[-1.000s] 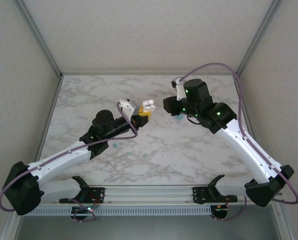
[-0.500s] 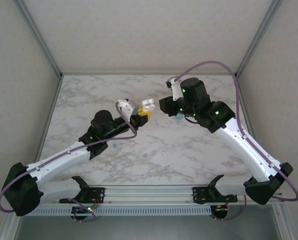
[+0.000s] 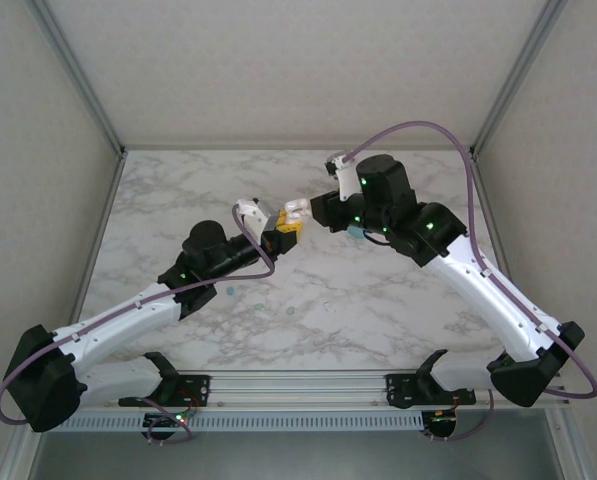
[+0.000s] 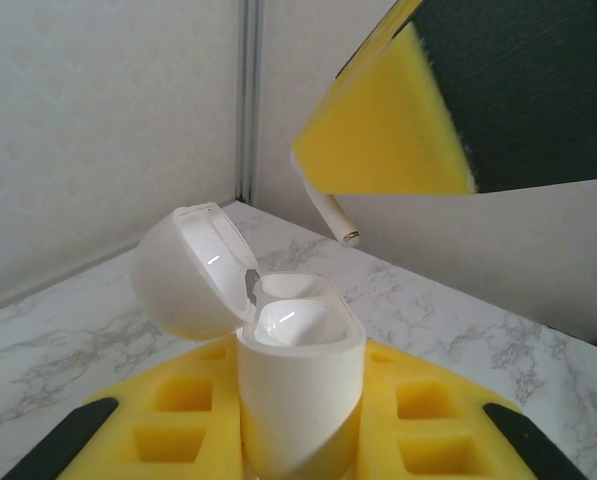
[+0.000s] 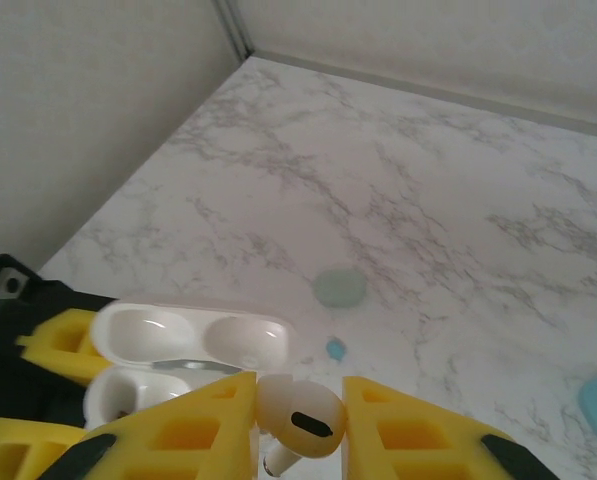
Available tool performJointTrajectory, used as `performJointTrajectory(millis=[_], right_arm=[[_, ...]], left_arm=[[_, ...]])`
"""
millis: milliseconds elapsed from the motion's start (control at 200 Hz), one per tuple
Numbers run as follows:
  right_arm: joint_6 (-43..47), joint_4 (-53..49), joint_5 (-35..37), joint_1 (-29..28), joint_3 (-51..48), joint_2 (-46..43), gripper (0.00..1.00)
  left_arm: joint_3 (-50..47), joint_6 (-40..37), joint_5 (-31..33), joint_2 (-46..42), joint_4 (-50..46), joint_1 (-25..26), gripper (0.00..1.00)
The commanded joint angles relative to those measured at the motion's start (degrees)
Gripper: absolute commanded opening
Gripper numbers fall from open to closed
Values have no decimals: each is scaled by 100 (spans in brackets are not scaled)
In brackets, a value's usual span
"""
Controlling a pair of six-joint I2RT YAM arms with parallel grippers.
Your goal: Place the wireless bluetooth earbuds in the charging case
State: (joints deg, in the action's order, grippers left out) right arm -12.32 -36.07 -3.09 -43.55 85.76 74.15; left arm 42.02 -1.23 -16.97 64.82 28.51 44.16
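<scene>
My left gripper (image 3: 281,237) is shut on the white charging case (image 4: 300,395), which stands upright between its yellow pads with its lid (image 4: 186,270) flipped open. My right gripper (image 5: 298,425) is shut on a white earbud (image 5: 303,415), stem pointing down, just in front of the open case (image 5: 183,345). In the top view the right gripper (image 3: 314,212) hovers almost against the case (image 3: 295,210) above mid-table. In the left wrist view the right gripper's yellow finger (image 4: 383,130) looms over the case, with the earbud's stem (image 4: 334,216) poking out below it.
A mint green pebble (image 5: 339,288) and a small blue bud (image 5: 335,348) lie on the marble table (image 3: 398,290). A teal piece (image 3: 354,232) sits under the right arm. Small buds (image 3: 231,291) lie near the left arm. White walls enclose three sides.
My right gripper has moved left with the earbud, closing the gap to the open case. The left arm and case have stayed still.
</scene>
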Motion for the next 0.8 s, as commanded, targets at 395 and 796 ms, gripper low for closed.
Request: performJointTrajectory(millis=[395, 796], right_arm=[[164, 337, -14, -110, -11, 191, 24], [447, 694, 63, -125, -450, 67, 24]], left_arm=[[152, 154, -146, -135, 365, 49, 12], [127, 295, -122, -178, 518, 49, 12]])
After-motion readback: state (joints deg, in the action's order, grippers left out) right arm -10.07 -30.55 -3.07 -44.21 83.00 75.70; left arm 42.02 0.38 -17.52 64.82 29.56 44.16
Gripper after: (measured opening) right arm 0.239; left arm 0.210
